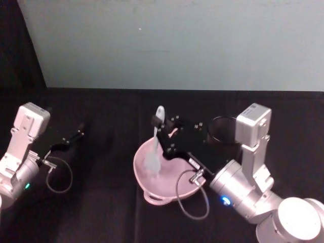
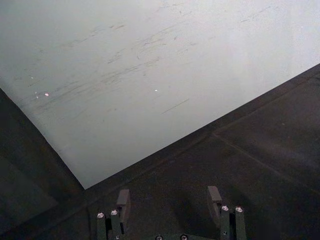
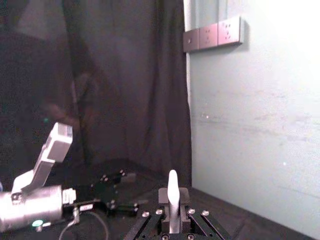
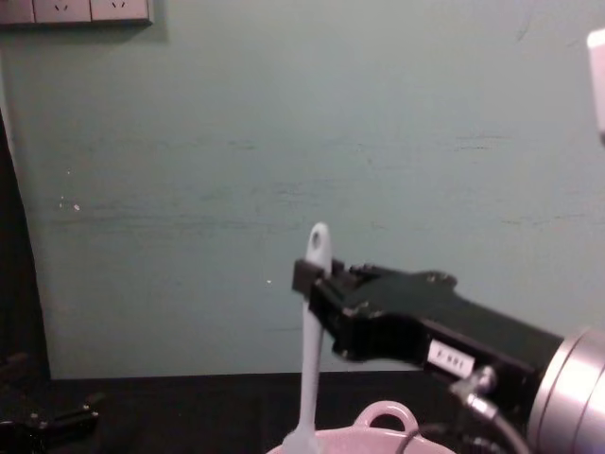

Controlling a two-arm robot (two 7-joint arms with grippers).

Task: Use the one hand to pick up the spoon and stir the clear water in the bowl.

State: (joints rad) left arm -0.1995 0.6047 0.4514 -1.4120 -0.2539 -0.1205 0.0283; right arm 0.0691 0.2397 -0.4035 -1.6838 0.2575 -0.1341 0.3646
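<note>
A pale grey-green wall (image 1: 177, 45) stands at the far side of my black-covered table (image 1: 101, 202), with a dark curtain (image 3: 125, 85) hanging to the left of it and a row of wall sockets (image 3: 212, 34) high up. My right gripper (image 1: 158, 125) reaches in from the right over the middle of the table, its fingers clamped narrow on the upper handle of the spoon (image 1: 154, 144). I hold the spoon nearly upright, the end with the oval hole poking up above my fingers and the broad head down inside the bowl (image 1: 172, 190). The pink bowl sits near the middle of the table, just below that gripper, with its small looped handle on the near rim. In the chest view the spoon (image 4: 310, 350) runs down from the right gripper (image 4: 304, 276) to the bowl's rim (image 4: 388, 421). A black wire-mesh cup (image 1: 223, 132) stands to the right of the bowl, partly behind my right arm. My left gripper (image 1: 76, 135) rests well off to the left, low over the cloth, its two fingers (image 2: 123, 201) spread wide apart with nothing between them.
</note>
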